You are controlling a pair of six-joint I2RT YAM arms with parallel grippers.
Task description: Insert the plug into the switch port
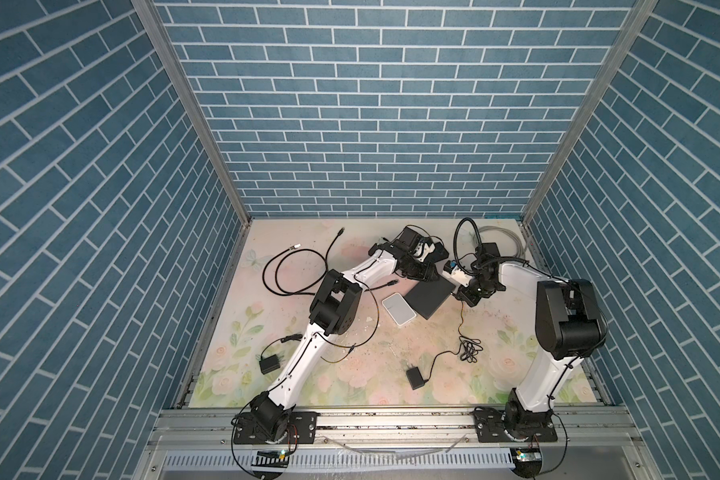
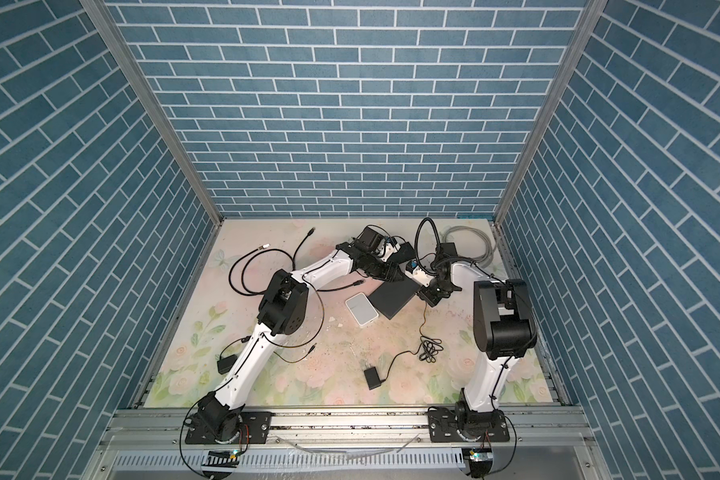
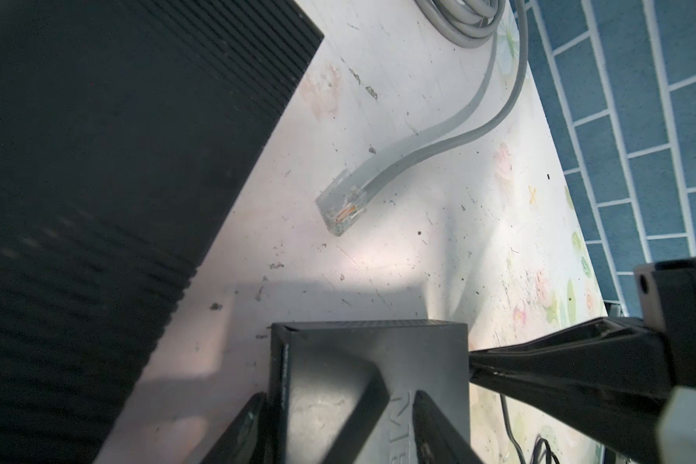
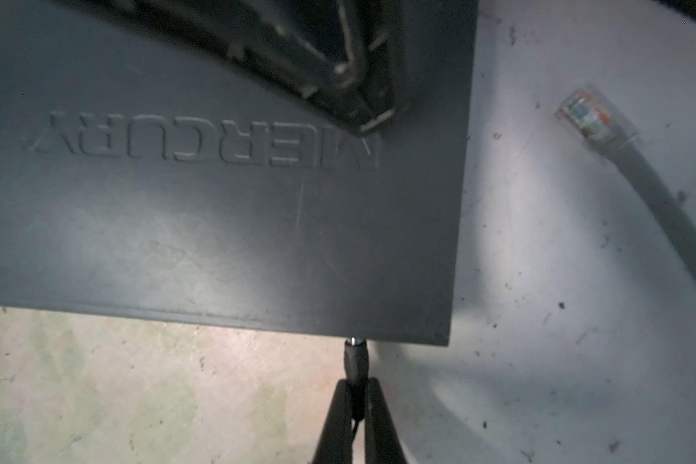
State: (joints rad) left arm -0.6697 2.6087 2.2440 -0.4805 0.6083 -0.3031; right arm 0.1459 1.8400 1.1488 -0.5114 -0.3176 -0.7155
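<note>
Dark grey switch [image 4: 218, 225], grey cable [image 3: 438, 140], floral pastel table [image 1: 350, 374], blue-brick walls [image 1: 375, 104].

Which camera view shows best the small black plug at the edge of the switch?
The right wrist view: the black plug, gripped by the right pincer, meets the switch edge. Both top views hide it under the arm; the left wrist view misses it.

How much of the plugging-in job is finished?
Done: the right hand has pinched the small black barrel plug, and the left hand steadies the dark grey Mercury switch box. In hand: the plug's metal tip sits at the box's edge. Left: pushing it fully in.
</note>
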